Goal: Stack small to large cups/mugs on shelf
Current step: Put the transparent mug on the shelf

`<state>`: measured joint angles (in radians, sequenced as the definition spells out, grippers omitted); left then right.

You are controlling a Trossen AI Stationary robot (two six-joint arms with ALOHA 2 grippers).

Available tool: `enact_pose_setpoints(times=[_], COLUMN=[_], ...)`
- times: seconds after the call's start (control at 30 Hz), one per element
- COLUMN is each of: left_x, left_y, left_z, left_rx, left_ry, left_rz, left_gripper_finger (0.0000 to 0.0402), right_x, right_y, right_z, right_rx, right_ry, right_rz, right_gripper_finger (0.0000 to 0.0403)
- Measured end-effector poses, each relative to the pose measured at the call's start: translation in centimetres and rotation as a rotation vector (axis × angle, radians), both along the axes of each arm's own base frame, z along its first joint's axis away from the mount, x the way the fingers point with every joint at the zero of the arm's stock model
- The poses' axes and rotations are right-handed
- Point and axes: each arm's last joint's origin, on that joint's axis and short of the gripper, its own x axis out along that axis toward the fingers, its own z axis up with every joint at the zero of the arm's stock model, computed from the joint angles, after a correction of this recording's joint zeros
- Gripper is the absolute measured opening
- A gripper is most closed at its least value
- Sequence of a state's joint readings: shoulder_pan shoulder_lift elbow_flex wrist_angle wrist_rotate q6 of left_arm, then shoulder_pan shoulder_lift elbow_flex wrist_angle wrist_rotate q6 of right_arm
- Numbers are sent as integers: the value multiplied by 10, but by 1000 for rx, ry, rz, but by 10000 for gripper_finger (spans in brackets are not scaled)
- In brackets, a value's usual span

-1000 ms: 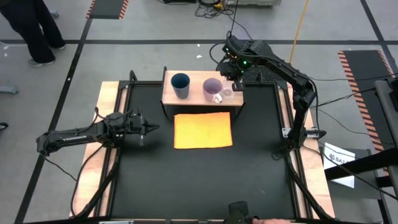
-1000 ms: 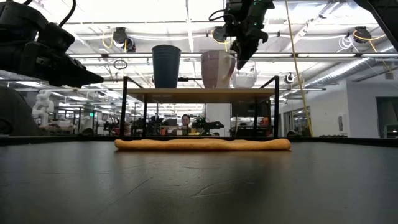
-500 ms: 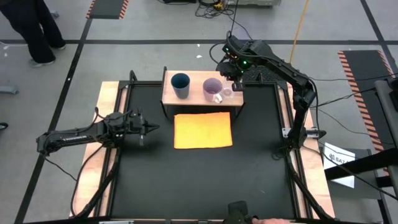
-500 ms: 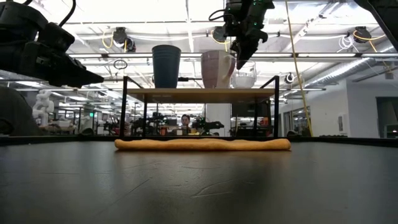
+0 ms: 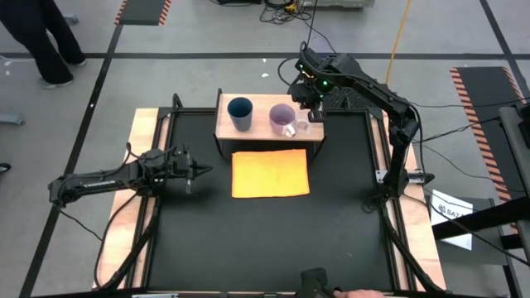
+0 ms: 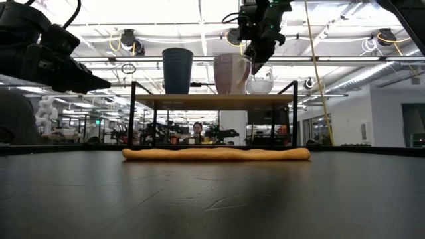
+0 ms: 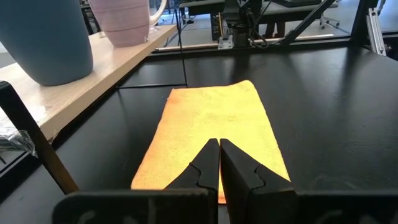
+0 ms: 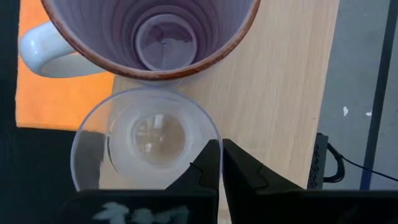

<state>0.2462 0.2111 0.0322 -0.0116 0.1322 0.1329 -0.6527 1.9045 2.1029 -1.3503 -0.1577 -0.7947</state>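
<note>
On the light wooden shelf (image 5: 258, 130) at the table's far side stand a dark blue tumbler (image 5: 240, 112), a lilac mug (image 5: 283, 117) with a handle, and a clear cup (image 5: 303, 124) at the shelf's right end. All three are upright on their bases. My right gripper (image 8: 220, 163) hangs shut just above and beside the clear cup's rim (image 8: 208, 134), slanting down, and touches nothing. In the low view my right gripper (image 6: 251, 64) shows its tip above the clear cup (image 6: 260, 85). My left gripper (image 5: 204, 170) waits shut over the table's left part.
A flat orange cloth (image 5: 270, 173) lies on the black table right in front of the shelf. The shelf's dark side supports (image 6: 133, 116) raise it above the table. A person stands on the floor beyond the table's far left corner (image 5: 50, 41).
</note>
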Motion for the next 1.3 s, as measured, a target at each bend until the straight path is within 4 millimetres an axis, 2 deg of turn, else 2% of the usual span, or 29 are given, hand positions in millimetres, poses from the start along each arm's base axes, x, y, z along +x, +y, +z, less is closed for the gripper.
enact_pose_setpoints(times=[0.8,1.3], left_x=[0,0], left_y=[0,0], left_z=[-1,-1], left_rx=[-1,-2], left_ry=[9,9], left_rz=[0,0], left_gripper_finger=[17,17], right_x=[-2,-1], right_y=[-1,-2], right_z=[-1,-5], right_rx=[-28,-15], right_ry=[40,57], right_rz=[-22,-37], right_gripper_finger=[0,33])
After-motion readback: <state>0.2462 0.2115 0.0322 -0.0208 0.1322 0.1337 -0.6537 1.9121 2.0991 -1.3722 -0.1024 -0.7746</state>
